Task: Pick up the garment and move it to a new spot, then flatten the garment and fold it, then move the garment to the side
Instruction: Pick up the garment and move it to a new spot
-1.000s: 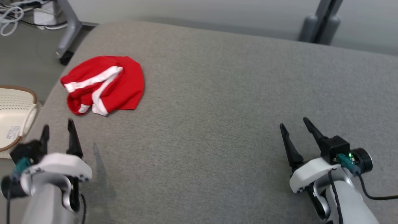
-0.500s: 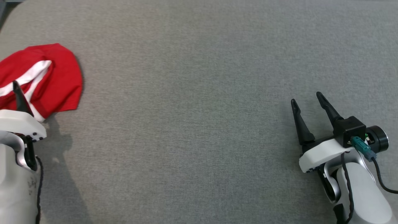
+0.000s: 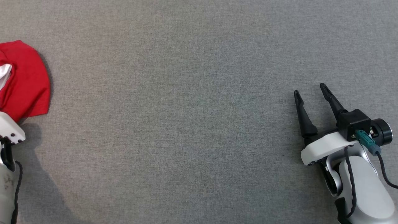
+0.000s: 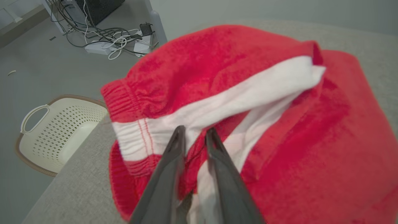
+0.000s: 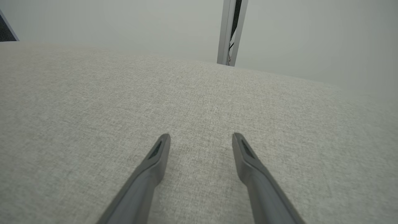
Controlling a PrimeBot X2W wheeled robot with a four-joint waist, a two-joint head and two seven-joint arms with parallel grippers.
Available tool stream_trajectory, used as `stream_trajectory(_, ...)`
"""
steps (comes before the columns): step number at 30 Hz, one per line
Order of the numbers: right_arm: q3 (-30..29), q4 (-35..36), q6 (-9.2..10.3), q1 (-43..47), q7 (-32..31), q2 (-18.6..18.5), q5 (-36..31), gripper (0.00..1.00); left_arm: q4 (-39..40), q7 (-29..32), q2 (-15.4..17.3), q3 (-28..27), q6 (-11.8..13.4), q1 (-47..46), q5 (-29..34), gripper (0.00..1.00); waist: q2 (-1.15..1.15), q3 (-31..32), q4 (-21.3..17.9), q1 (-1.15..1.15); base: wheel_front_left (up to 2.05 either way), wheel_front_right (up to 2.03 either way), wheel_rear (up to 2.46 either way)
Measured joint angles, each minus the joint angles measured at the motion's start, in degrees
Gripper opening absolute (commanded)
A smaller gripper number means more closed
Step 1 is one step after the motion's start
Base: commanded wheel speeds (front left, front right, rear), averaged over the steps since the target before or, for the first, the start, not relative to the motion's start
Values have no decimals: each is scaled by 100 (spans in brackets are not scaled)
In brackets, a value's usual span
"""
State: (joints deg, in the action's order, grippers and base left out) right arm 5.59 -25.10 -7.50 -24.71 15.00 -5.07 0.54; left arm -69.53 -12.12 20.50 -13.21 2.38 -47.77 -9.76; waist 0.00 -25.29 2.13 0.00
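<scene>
Crumpled garment (image 3: pixel 25 84) is lying at 9 o'clock on the grey surface (image 3: pixel 186 124). The left gripper (image 4: pixel 195 132) is holding its fingers narrow on the white band; a pinch cannot be confirmed. The right gripper (image 3: pixel 310 88) is hovering wide at 3 o'clock. Every step is awaiting completion.

Grey fabric surface (image 3: pixel 199 93); grey floor (image 4: pixel 37 62), 1 cream basket (image 4: pixel 62 130) (perforated), tangled cables (image 4: pixel 105 37).

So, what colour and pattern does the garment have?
The garment is red with broad white bands. The left wrist view shows it best.
</scene>
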Motion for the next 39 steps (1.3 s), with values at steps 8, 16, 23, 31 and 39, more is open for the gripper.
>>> stream_trajectory(8,-69,-118,0,8,0,73,40,100,-185,-210,169,55,-300,-25,-74,0,0,185,-37,0,0,0,0)
stream_trajectory(16,-127,-193,0,99,0,163,163,100,638,-287,236,396,-543,-303,201,0,0,582,-80,0,0,0,0)
stream_trajectory(23,-115,-303,0,263,0,219,363,100,1510,-287,-80,1004,-681,-589,642,0,0,1027,-247,0,0,0,0)
stream_trajectory(31,-32,-358,0,507,0,222,739,100,2170,-290,-1022,1758,-821,-805,850,0,0,1432,-546,0,0,0,0)
stream_trajectory(39,-67,-380,1,768,-1,226,906,100,3132,-293,-1752,2846,-886,-439,-11,0,0,1852,-842,0,0,0,0)
